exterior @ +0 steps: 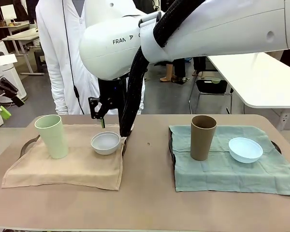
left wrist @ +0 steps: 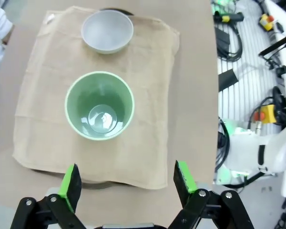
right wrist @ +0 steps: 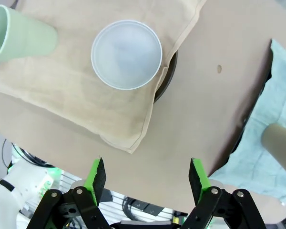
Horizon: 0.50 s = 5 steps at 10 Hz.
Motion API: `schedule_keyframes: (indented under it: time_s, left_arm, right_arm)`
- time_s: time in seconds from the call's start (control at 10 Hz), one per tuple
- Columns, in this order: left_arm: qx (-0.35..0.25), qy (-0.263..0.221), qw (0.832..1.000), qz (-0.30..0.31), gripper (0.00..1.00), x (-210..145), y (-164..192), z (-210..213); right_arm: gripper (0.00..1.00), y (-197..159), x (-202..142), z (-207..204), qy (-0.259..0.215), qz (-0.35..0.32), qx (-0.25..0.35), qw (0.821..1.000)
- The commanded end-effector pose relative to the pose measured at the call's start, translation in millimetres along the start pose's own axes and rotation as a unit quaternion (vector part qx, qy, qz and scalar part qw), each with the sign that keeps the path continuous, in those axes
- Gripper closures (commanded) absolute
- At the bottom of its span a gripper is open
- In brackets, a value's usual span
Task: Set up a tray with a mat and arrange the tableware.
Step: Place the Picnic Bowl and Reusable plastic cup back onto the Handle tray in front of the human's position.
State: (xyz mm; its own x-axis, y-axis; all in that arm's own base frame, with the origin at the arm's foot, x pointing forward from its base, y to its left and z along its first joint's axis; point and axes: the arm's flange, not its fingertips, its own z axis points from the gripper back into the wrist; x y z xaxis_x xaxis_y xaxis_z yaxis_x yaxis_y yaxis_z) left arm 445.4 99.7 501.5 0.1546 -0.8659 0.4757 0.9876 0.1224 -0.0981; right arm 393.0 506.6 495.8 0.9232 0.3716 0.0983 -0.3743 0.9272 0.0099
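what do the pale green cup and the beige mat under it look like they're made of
Pale green cup: probably glazed ceramic or hard plastic; its smooth inside bottom shows a soft glare. Beige mat: woven cloth, matte, with a stitched hem and soft wrinkles, draping limply over the tray edge.

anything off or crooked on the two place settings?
Nothing spilled or broken. Both cups upright, both bowls right way up. The beige mat lies slightly skewed and rumpled over its tray, whose rim peeks out by the white bowl.
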Motion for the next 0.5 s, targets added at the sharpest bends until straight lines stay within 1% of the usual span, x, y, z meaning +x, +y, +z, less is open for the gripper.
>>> schedule_keyframes:
  time_s: [0.0,0.4]
  left_arm:
    - [-0.016,-0.015,1.000,-0.012,0.00,-3.5,7.2,1.1]
    - [-0.016,-0.015,1.000,-0.012,0.00,-3.5,7.2,1.1]
  right_arm:
    - [0.10,-0.1,4.1,-2.5,0.000,0.004,0.000,1.000]
    - [0.10,-0.1,4.1,-2.5,0.000,0.004,0.000,1.000]
